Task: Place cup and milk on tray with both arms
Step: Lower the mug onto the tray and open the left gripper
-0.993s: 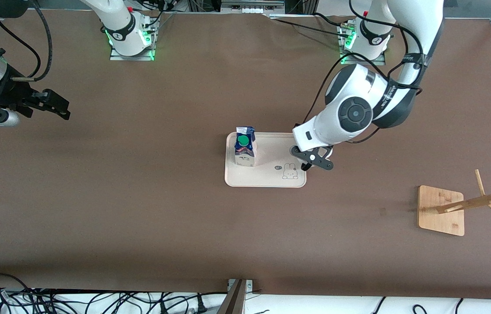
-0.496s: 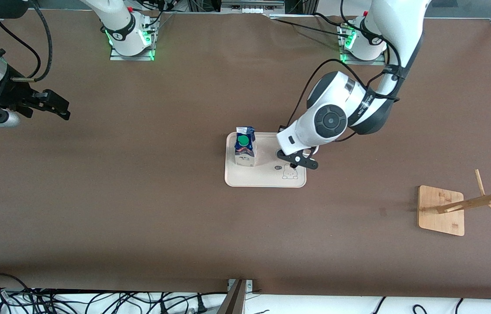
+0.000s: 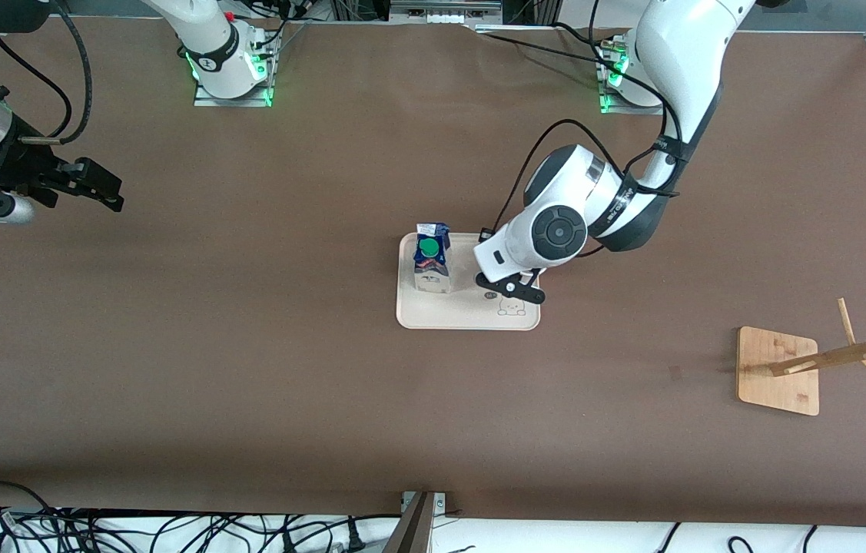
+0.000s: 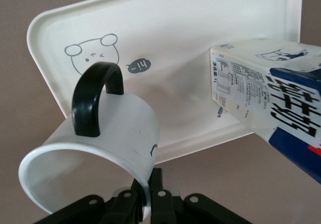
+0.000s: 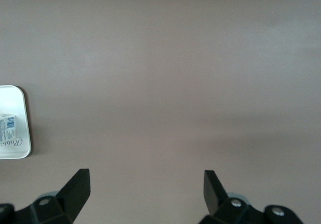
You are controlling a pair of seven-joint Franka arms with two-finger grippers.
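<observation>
The flat cream rectangular tray [image 3: 448, 315] with the bunny drawing lies near the middle of the brown surface [image 3: 248, 369]. The small blue and white milk carton [image 3: 432, 265] with a green round cap already stands upright on the tray, at the end toward the right arm, so this half seems done. The left pincer [image 4: 146, 200] is clamped on the rim of the white ceramic cup [image 4: 100, 148] with a black loop handle, tilted over the tray; lowering and releasing remain. The right pincer [image 5: 146, 190] waits with fingers apart, over the surface's edge at the right arm's end.
</observation>
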